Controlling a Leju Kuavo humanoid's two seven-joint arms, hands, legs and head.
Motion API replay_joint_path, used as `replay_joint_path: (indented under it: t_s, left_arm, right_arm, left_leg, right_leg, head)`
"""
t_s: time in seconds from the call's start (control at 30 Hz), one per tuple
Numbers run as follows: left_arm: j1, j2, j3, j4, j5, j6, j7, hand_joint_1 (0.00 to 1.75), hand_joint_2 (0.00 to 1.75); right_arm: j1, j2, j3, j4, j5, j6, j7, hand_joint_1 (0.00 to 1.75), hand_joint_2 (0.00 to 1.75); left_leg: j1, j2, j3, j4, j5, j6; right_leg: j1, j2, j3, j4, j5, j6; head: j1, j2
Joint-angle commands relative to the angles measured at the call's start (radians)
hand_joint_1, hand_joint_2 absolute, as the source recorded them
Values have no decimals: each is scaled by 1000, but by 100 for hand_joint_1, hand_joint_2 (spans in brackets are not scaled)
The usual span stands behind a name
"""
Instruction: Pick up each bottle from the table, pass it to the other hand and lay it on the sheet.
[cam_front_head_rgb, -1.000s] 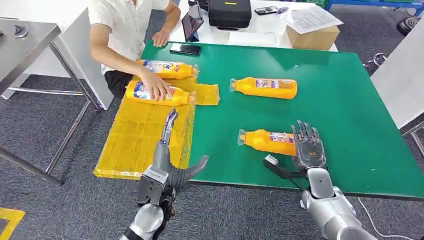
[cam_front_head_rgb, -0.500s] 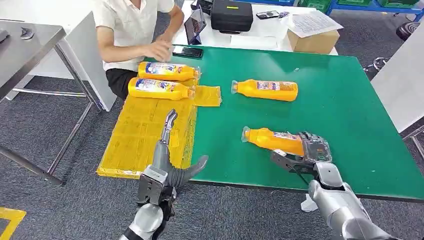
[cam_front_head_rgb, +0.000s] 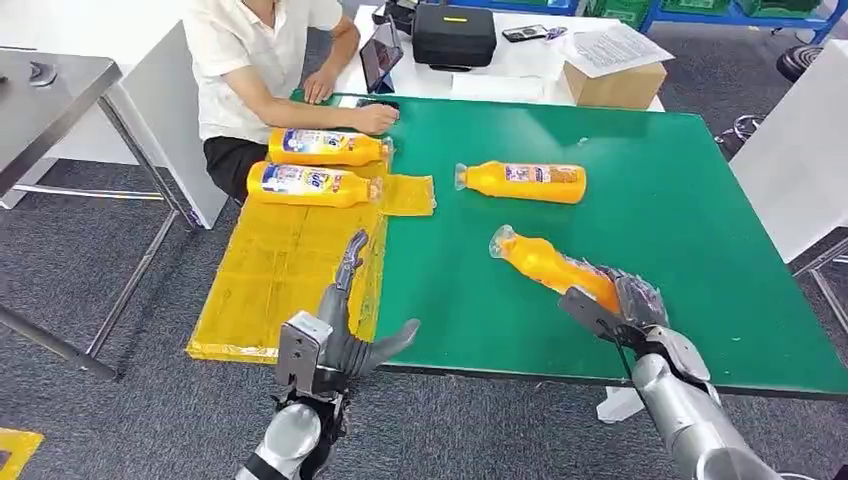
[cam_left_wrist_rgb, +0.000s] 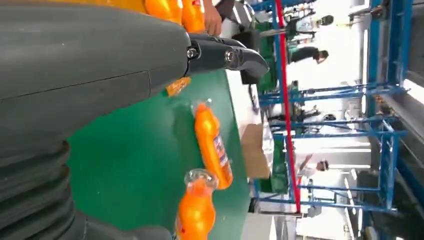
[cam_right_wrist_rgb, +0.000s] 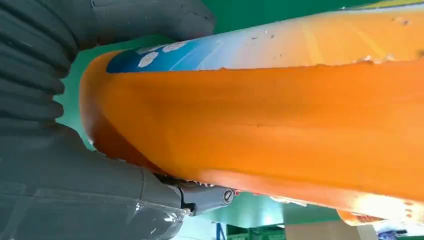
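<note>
I have the near bottle (cam_front_head_rgb: 556, 271) in hand but still on the table (cam_front_head_rgb: 700, 250) now: a second ago it lay flat beside my right hand (cam_front_head_rgb: 628, 305), half a second ago the fingers were folding over its base, and at this point the right hand grips the fat end with thumb below and fingers wrapped over the top, the capped neck tilted up and away toward the middle of the table. The right wrist view confirms it, with the orange body pressed between the grey thumb and the palm. My left hand (cam_front_head_rgb: 350, 335) has barely shifted; it hovers at the near edge of the yellow sheet (cam_front_head_rgb: 270, 270), fingers spread and pointing forward, thumb out to the side, holding nothing. The second bottle (cam_front_head_rgb: 522, 181) lies on its side on the green surface farther back, well apart from either hand. Two bottles (cam_front_head_rgb: 312, 166) already rest side by side at the far end of the sheet, and the person (cam_front_head_rgb: 262, 60) seated there has taken a hand off them and now rests it by the phone (cam_front_head_rgb: 368, 103). I judge the grasp done and the handover next, so I need to bring the right hand across toward the waiting left one.
</note>
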Motion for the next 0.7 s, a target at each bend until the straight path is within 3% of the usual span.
replay_joint_path:
  t_s: [0.03, 0.17, 0.27, 0.4, 0.7]
  left_arm:
    - [-17, 4, 43, 103, 145, -68, 65, 0, 175]
    - [-21, 7, 62, 283, 396, -195, 210, 0, 175]
    - [-36, 18, -3, 360, 448, -294, 190, 0, 175]
    - [-79, 9, -54, 341, 463, -295, 198, 0, 175]
    - [-83, 19, -65, 334, 476, -287, 206, 0, 175]
  right_arm:
    - [159, 50, 36, -101, -165, 54, -99, 175, 175]
    - [190, 109, 85, -278, -249, 27, -153, 175, 175]
    - [180, 154, 188, -372, -268, 20, -142, 175, 175]
    - [131, 215, 341, -374, -266, 1, -113, 175, 175]
    - [125, 190, 377, -363, -306, -21, -116, 175, 175]
  left_leg:
    - [2, -4, -2, -2, 2, -2]
    - [2, 0, -3, -5, 3, -3]
    - [1, 2, -2, -4, 1, -3]
    - [2, 4, -11, 0, 1, -3]
    - [2, -7, -21, 0, 5, -3]
  right_leg:
    - [2, -4, 0, -3, 1, -2]
    - [1, 1, 6, -5, 4, -2]
    - [1, 2, 7, -1, 4, -4]
    - [2, 4, -2, 3, 4, -3]
    - [1, -7, -8, 5, 2, -2]
  head:
    - [0, 0]
    - [0, 0]
    - [0, 0]
    - [-1, 0]
    - [0, 0]
